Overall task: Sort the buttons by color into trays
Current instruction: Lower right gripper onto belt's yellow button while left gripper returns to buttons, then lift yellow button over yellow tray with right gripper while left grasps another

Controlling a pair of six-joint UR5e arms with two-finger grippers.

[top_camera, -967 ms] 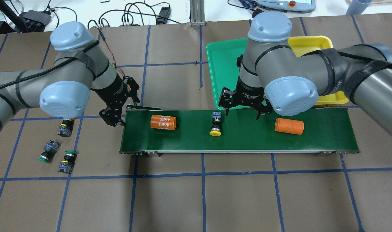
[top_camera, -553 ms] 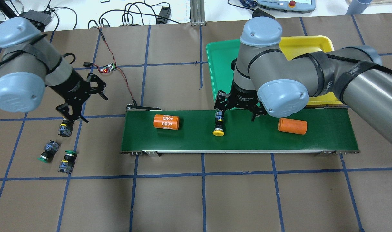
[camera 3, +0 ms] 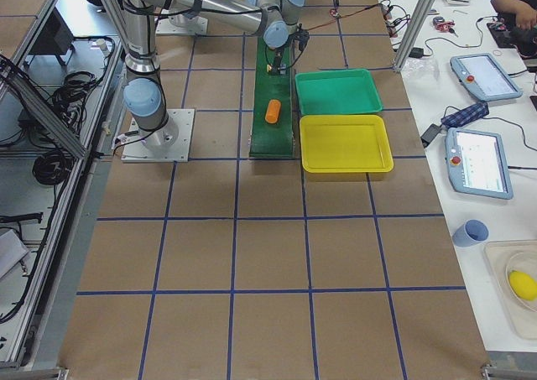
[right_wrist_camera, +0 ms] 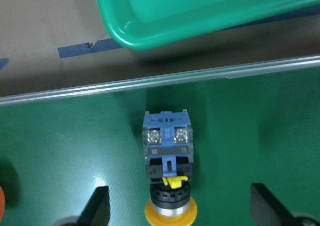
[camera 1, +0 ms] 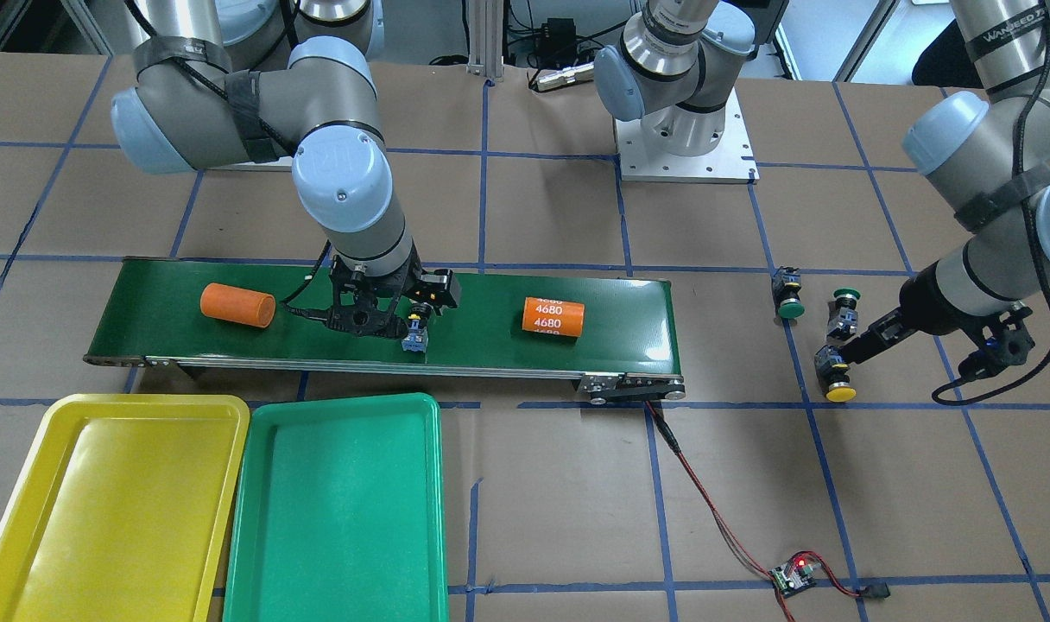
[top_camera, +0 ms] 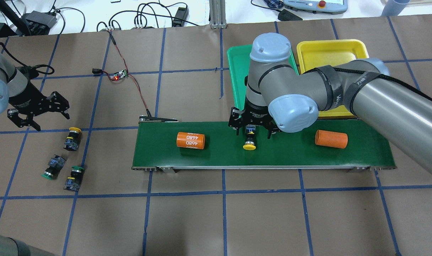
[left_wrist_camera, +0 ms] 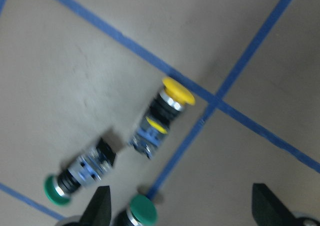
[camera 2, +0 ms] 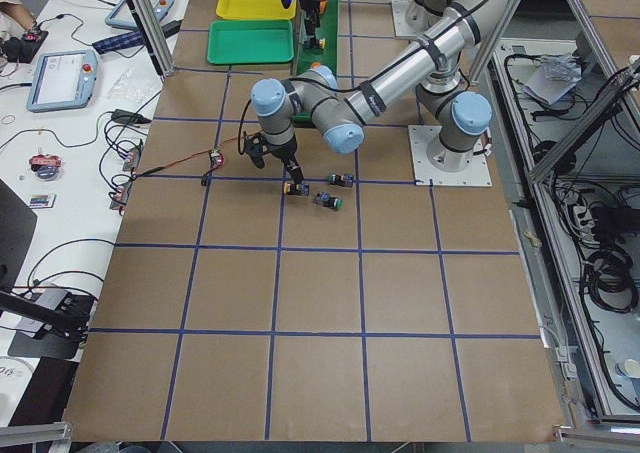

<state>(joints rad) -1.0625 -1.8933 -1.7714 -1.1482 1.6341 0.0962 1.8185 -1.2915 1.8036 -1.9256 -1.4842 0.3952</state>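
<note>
Where left wrist view ends, green button (left_wrist_camera: 141, 209) is cropped.

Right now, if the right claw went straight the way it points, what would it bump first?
Probably the yellow button lying on the green belt: it sits between the open fingers of the right claw. How high above it the claw hangs is unclear.

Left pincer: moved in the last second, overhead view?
Yes. The left pincer has swung left, away from the left end of the long dark green conveyor belt, to just left of the loose yellow-capped push-button.
</note>
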